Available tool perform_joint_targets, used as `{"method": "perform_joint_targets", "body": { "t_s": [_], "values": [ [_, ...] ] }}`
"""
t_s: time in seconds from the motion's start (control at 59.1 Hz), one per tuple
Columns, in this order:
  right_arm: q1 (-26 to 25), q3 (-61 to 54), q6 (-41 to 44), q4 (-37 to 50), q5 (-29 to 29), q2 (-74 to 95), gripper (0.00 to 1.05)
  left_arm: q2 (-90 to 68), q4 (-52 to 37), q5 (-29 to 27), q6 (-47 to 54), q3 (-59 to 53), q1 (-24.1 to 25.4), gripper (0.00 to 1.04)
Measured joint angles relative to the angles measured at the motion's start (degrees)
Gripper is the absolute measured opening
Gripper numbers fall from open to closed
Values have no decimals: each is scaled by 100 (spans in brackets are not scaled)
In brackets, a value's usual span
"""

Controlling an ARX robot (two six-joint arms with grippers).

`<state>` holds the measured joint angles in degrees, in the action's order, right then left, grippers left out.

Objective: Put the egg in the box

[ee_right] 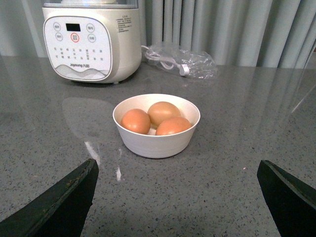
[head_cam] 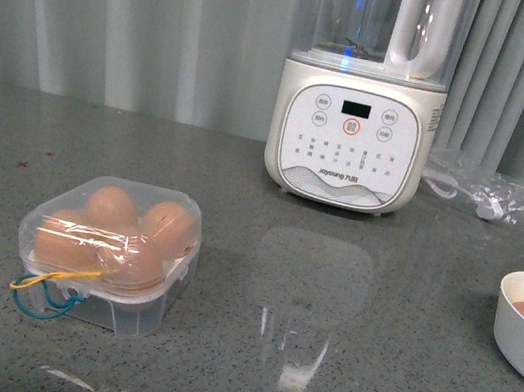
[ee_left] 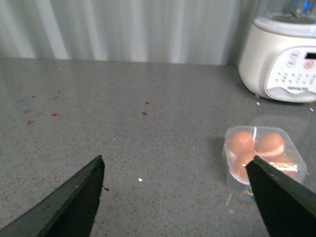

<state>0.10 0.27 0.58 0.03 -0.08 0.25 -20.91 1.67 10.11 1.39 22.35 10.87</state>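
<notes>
The box [head_cam: 108,250], near left on my table [head_cam: 336,351], shows its lid down over four eggs [head_cam: 110,203]; filling looks complete. Three eggs remain in the bowl [ee_right: 156,140], far right. My left gripper [ee_left: 175,190] and right gripper [ee_right: 177,197] are spread, empty.

You can read one brand only: "Joyoung", followed by Chinese characters too small to make out, printed low on the control panel [head_cam: 351,139] of the white blender base [head_cam: 345,185]. The same word shows on the panel in the right wrist view. Above it sit a dark display [head_cam: 356,109] with no digits showing and round buttons with unreadable labels. Small print on the base's side [ee_right: 127,27] is too fine to read.
</notes>
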Motion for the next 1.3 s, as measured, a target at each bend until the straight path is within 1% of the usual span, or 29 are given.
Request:
{"method": "perform_joint_targets", "body": {
  "t_s": [0.034,0.101,0.169,0.203,0.288,0.423,0.71,1.302],
  "values": [
    [0,0,-2,0,0,0,98,98,-52,-55,-24,-133,-70,68],
    [0,0,0,0,0,0,98,323,-173,-210,-63,-452,-251,52],
    [0,0,0,0,0,0,98,529,-216,-920,-90,-769,-798,34],
    [0,0,0,0,2,0,98,802,20,-997,-109,-879,-977,25],
    [0,0,0,0,0,0,98,1250,87,-992,-127,-1141,-1088,4],
    [0,0,0,0,0,0,98,1443,13,-1019,-149,-1469,-1088,4],
    [0,0,0,0,-2,0,98,1700,-76,-1016,-149,-1801,-1088,4],
    [0,0,0,0,0,0,98,2070,-151,-1016,-149,-2068,-1088,4]
  ]
}}
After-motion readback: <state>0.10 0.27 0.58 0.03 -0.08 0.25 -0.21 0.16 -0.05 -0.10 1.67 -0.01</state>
